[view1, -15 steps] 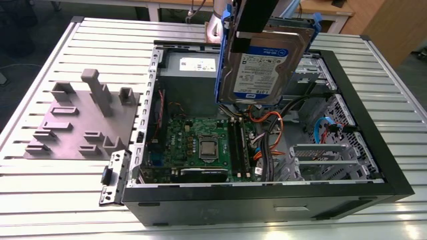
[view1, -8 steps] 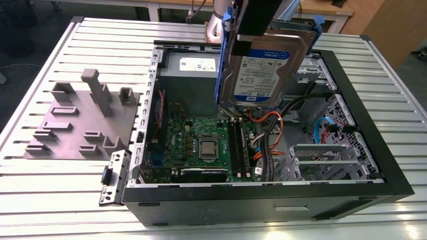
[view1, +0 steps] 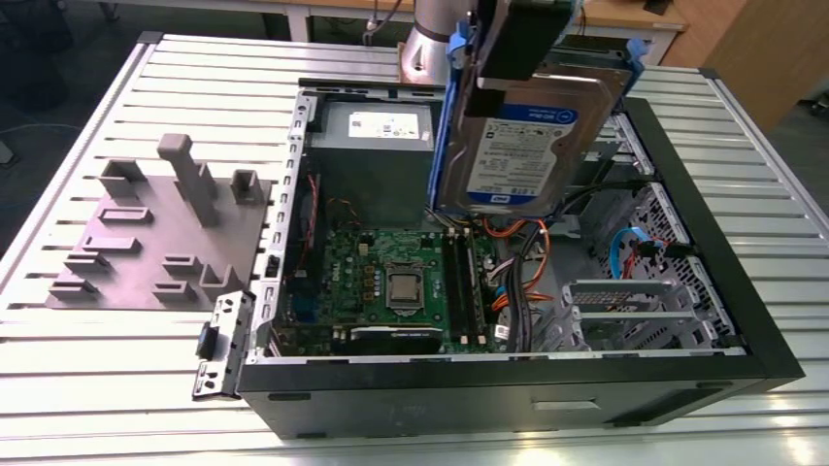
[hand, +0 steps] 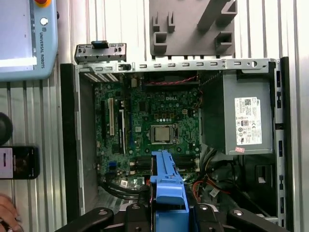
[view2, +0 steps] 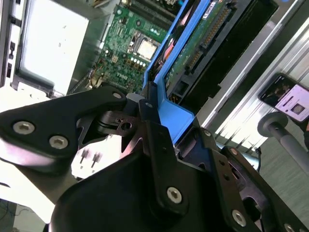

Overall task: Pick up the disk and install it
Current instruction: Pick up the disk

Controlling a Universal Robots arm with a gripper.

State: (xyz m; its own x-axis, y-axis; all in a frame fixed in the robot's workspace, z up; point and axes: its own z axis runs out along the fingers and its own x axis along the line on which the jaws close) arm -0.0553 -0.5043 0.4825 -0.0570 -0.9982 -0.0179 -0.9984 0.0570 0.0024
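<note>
Slatted metal table (view1: 91,379); wooden desk (view1: 732,44) behind; dark floor (view1: 39,184).

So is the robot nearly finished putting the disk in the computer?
About halfway. Done: the pick-up, since the disk is off the table, with the gripper shut on its blue frame. In hand: the disk hangs upright above the open computer case, over the motherboard. Left: the installing, because the disk is in the air and not seated anywhere inside the case.

slatted metal table (view1: 78,388) with open computer case (view1: 518,398) and grey fixture plate (view1: 130,238)
</note>
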